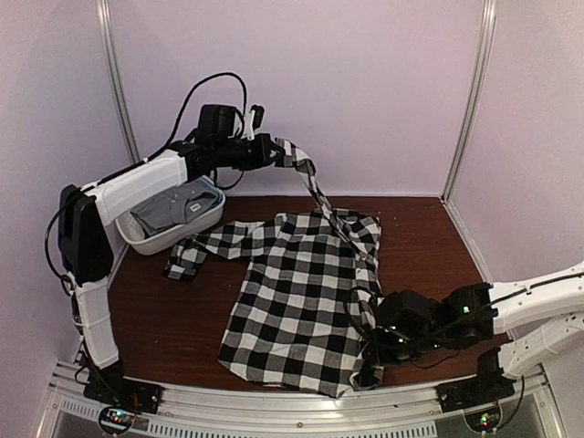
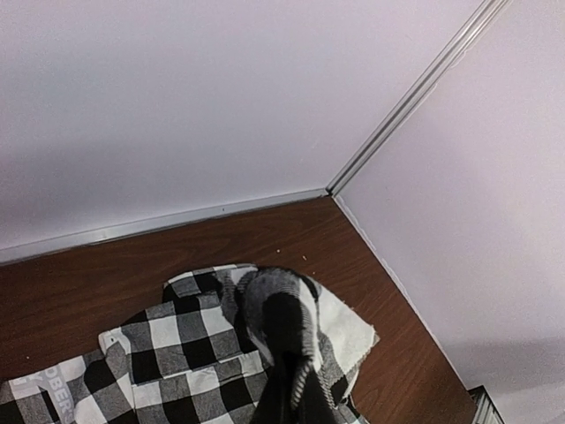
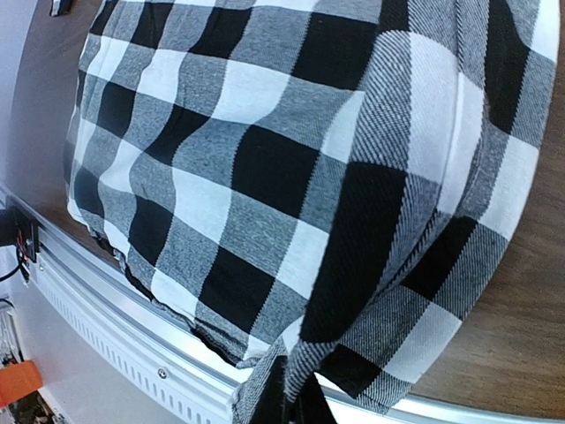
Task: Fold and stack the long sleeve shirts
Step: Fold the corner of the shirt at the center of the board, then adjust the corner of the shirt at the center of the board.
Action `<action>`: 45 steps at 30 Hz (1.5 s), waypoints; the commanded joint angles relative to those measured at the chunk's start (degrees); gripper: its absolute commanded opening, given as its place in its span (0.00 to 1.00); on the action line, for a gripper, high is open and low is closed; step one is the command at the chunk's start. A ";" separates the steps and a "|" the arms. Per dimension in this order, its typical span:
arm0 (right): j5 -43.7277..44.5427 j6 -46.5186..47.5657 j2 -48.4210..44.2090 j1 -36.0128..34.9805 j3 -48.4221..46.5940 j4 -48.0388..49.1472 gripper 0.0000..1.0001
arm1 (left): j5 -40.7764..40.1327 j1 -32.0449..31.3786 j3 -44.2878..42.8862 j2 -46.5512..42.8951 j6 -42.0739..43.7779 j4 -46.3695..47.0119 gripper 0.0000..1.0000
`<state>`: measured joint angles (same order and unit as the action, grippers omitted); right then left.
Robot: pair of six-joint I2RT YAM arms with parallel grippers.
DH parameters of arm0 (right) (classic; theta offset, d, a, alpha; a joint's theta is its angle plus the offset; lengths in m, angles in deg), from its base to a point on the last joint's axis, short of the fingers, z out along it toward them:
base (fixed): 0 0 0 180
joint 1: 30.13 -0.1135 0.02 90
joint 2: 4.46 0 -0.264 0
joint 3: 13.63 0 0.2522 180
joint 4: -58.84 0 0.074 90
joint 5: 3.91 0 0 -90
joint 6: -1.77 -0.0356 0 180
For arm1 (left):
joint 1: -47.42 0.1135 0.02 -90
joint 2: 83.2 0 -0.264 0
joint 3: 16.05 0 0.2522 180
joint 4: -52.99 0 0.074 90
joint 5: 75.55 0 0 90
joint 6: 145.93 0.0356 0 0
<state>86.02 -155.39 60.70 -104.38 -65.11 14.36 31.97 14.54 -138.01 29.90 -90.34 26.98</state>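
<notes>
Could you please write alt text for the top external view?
The left hand holds a sleeve of the checked shirt high above the table; the right hand pinches its near edge. A grey shirt lies in a white tub at left.

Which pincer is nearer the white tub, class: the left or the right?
Left. The left pincer holds a checked sleeve raised just beside the tub; the right pincer grips the shirt at its front right edge, far from it.

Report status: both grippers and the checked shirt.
Left gripper shut on sleeve of checked shirt, held high. Right gripper shut on its near edge. Grey shirt sits in tub; nothing in the way.
</notes>
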 commanded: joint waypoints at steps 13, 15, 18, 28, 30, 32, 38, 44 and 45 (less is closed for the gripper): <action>0.37 13.14 13.07 1.38 -11.84 3.21 0.50 | -1.86 1.59 1.71 0.17 3.12 -0.66 0.00; 2.03 12.77 11.49 1.56 -11.19 1.79 0.51 | -2.00 1.59 2.20 -0.05 3.19 -0.71 0.00; 2.66 12.47 9.94 1.57 -9.06 1.57 0.47 | -1.98 1.59 2.64 -0.23 3.12 -0.62 0.00; 0.17 13.71 20.10 0.08 -9.20 7.30 0.43 | -1.46 1.61 2.76 -0.21 3.12 -0.62 0.00; 0.34 13.72 22.19 -0.51 -9.42 7.75 0.42 | -1.36 1.59 2.76 -0.31 3.12 -0.78 0.00; 0.86 13.67 24.08 -1.10 -10.01 7.46 0.42 | -1.27 1.59 2.79 -0.33 3.08 -0.81 0.00; 1.63 12.96 27.27 -2.76 -10.89 7.15 0.43 | -1.04 1.60 2.94 -0.19 2.81 -0.68 0.00; 1.48 13.06 29.10 -3.10 -11.39 7.51 0.39 | -0.87 1.60 3.00 0.07 2.55 -0.45 0.00; 1.36 13.15 29.33 -3.19 -11.53 7.40 0.37 | -0.86 1.60 3.05 0.08 2.59 -0.49 0.00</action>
<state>86.65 -142.39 88.11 -106.94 -75.79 21.35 30.75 15.61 -135.43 30.60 -88.33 24.53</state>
